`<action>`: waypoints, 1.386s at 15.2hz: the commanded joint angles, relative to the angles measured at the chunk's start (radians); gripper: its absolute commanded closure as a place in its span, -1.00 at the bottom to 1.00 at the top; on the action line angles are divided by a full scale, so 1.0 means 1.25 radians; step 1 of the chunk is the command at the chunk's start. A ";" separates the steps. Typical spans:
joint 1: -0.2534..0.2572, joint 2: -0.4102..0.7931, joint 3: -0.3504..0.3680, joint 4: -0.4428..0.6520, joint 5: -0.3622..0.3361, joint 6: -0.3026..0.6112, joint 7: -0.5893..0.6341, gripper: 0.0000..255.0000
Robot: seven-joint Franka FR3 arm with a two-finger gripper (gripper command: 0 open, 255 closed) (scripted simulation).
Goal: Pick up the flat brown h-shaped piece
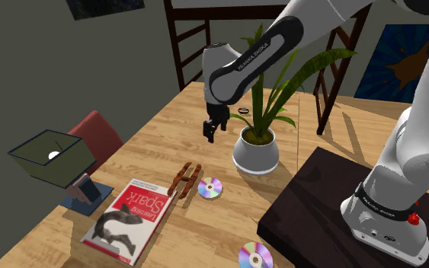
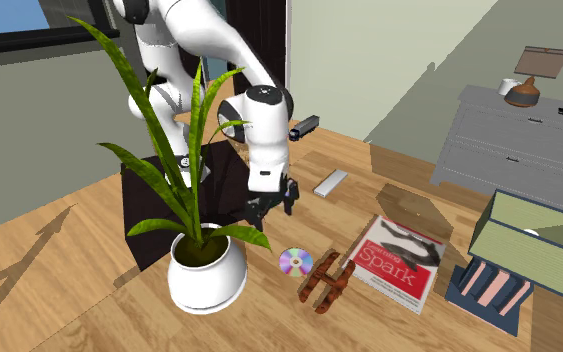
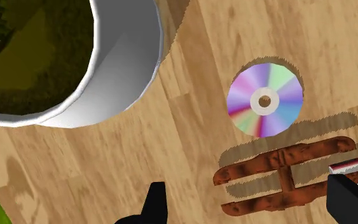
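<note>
Wooden table (image 1: 159, 129), one H-piece (image 1: 185, 180), two discs (image 1: 210, 187)

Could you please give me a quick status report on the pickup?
Gripper open, empty, hovering above the table. Brown H-shaped piece lying flat, untouched, between disc and book. Nothing on top of it; book edge close by.
</note>
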 commanded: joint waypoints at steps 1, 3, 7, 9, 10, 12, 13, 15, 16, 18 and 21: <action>0.008 0.060 0.006 0.035 -0.006 0.023 -0.003 -1.00; 0.017 0.118 0.011 0.074 -0.012 0.041 -0.006 -1.00; 0.036 0.235 0.019 0.162 -0.028 0.066 -0.011 -1.00; 0.047 0.294 0.022 0.211 -0.036 0.073 -0.014 -1.00; 0.053 0.324 0.023 0.237 -0.040 0.076 -0.016 -1.00; 0.064 0.383 0.026 0.291 -0.048 0.078 -0.019 -1.00; 0.071 0.413 0.027 0.320 -0.052 0.078 -0.021 -1.00; 0.083 0.473 0.029 0.382 -0.059 0.075 -0.026 -1.00; 0.090 0.504 0.030 0.414 -0.063 0.072 -0.029 -1.00; 0.103 0.564 0.032 0.481 -0.069 0.064 -0.034 -1.00; 0.105 0.591 0.029 0.493 -0.071 0.079 -0.035 -1.00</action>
